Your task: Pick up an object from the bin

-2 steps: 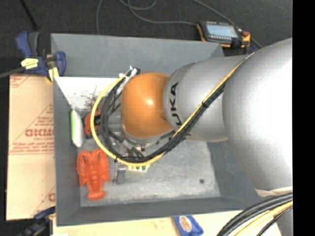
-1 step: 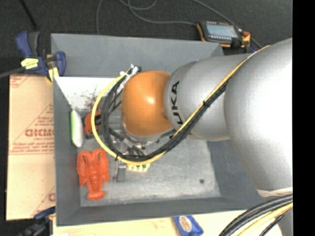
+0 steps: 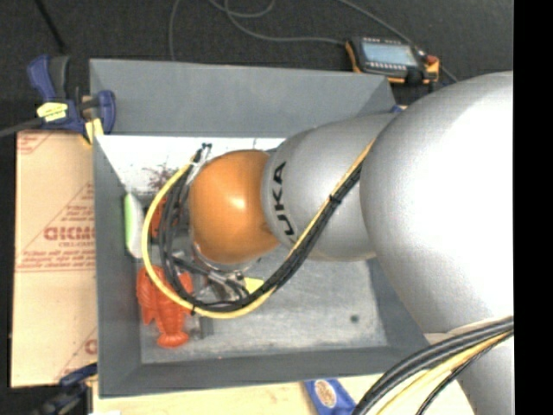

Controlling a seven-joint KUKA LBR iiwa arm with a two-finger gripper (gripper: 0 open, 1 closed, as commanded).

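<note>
My gripper (image 3: pixel 210 289) is low in the bin's left half, mostly hidden under the arm's orange cover and cables. Right beside it on the left lies an orange-red plastic toy (image 3: pixel 159 308) with a lumpy shape, against the bin's left wall near the front corner; the gripper's lower end seems to touch the toy's right side. A small yellow thing (image 3: pixel 256 284) peeks out from under the arm just right of the gripper.
A pale green and white oblong thing (image 3: pixel 132 223) lies along the left wall farther back. A small dark tangled thing (image 3: pixel 156 176) sits near the back left corner. The arm covers the bin's middle and right; bare grey floor shows at the front right.
</note>
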